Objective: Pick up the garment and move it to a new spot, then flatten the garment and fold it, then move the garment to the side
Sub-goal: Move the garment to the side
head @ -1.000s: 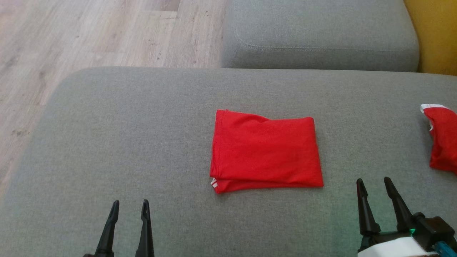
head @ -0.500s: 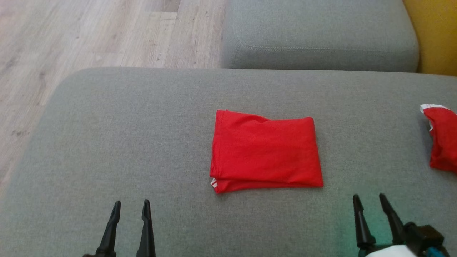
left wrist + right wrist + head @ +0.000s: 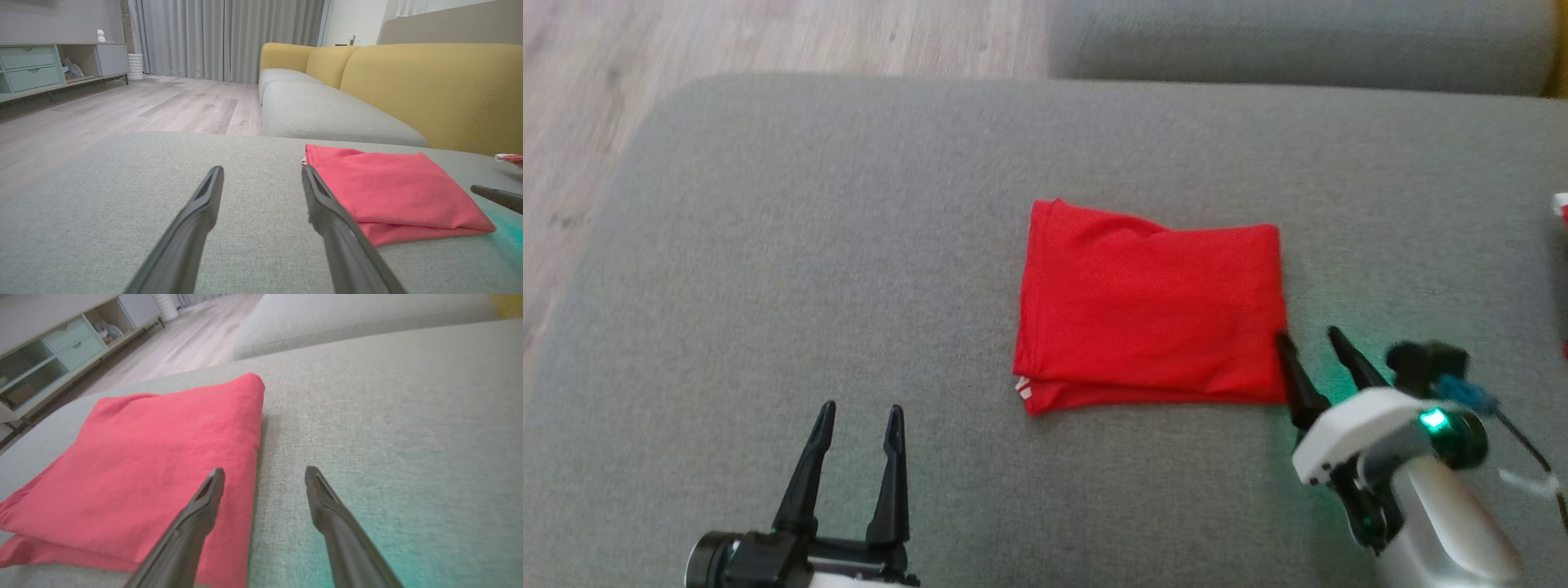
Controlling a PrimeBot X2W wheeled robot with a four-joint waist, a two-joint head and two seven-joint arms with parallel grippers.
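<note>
The garment [image 3: 1152,306] lies folded into a flat red rectangle in the middle of the grey cushion [image 3: 768,245], with a bit of white striped trim at its near left corner. My right gripper [image 3: 1307,333] is open at the garment's near right corner. In the right wrist view [image 3: 264,470] its left finger sits over the red cloth [image 3: 143,465] and its right finger over bare cushion. My left gripper [image 3: 861,408] is open and empty, low and left of the garment. In the left wrist view [image 3: 262,169] the garment [image 3: 388,188] lies just right of its fingers.
A sliver of a second red and white garment [image 3: 1560,204] shows at the right edge, also seen in the left wrist view [image 3: 508,158]. Wooden floor [image 3: 572,122] lies past the cushion's left edge. Another grey seat [image 3: 1298,49] and yellow backrests [image 3: 429,81] stand behind.
The head camera has tilted down and shifted. My right gripper has moved forward to the garment's near right corner. The garment has not moved on the cushion.
</note>
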